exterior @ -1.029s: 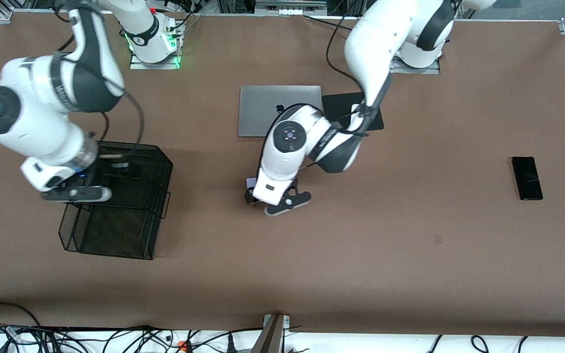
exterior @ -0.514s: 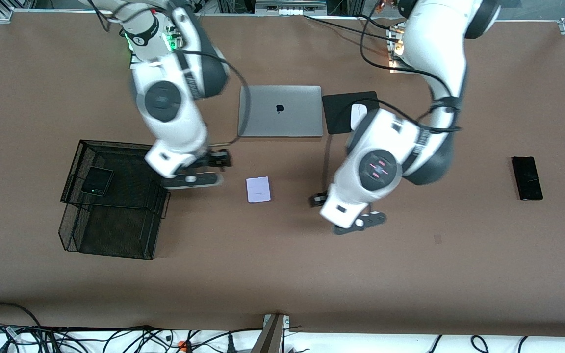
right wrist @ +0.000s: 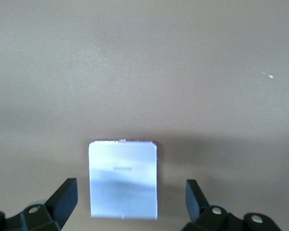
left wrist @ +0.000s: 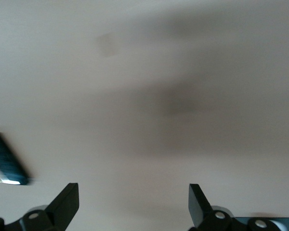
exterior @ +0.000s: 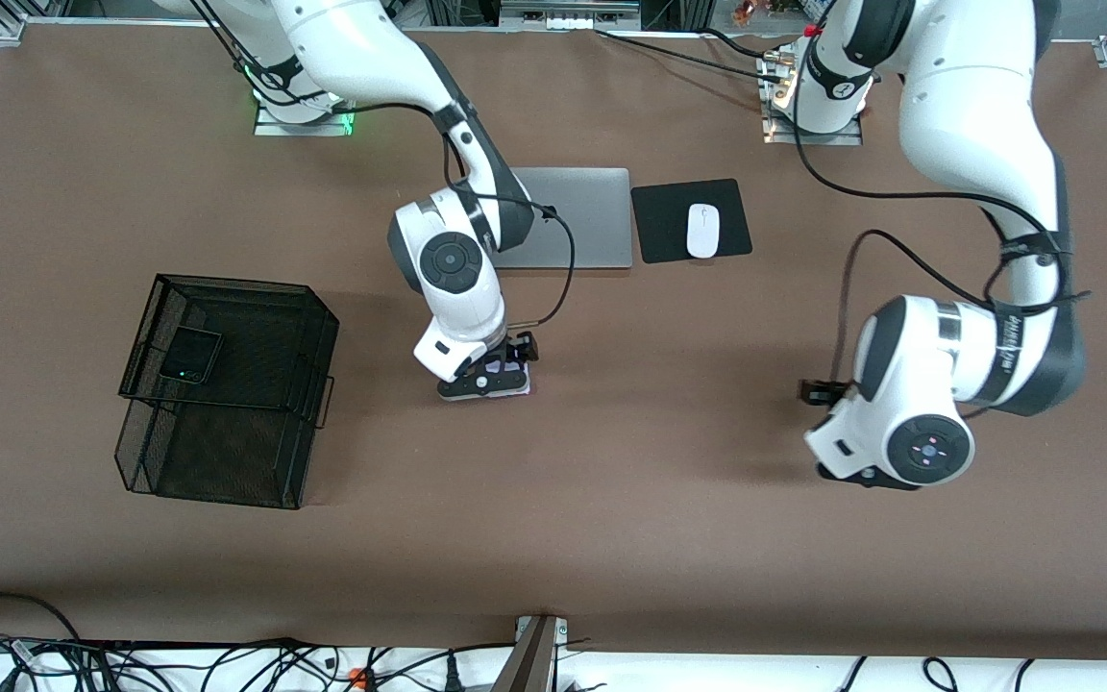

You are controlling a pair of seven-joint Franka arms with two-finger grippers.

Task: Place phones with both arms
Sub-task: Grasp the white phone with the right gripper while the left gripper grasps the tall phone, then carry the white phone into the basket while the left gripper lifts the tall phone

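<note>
The pale lavender-white phone (right wrist: 123, 179) lies flat on the brown table between the open fingers of my right gripper (right wrist: 130, 202). In the front view my right gripper (exterior: 488, 382) is low over it and only a sliver of the phone (exterior: 519, 369) shows. The small black phone (exterior: 190, 354) lies in the upper black mesh tray (exterior: 227, 285). My left gripper (left wrist: 132, 204) is open and empty over bare table, and a dark slab, the long black phone (left wrist: 7, 162), shows off to one side. In the front view the left arm's hand (exterior: 899, 447) hides that phone.
A silver laptop (exterior: 592, 221) lies shut near the robots' bases, beside a black mouse pad (exterior: 659, 216) with a white mouse (exterior: 702, 231). A second mesh tray (exterior: 212, 461) juts out nearer the camera below the first.
My right arm left the small black phone in the tray and swung to the lavender phone. My left arm left the lavender phone and swung toward its own end of the table.
</note>
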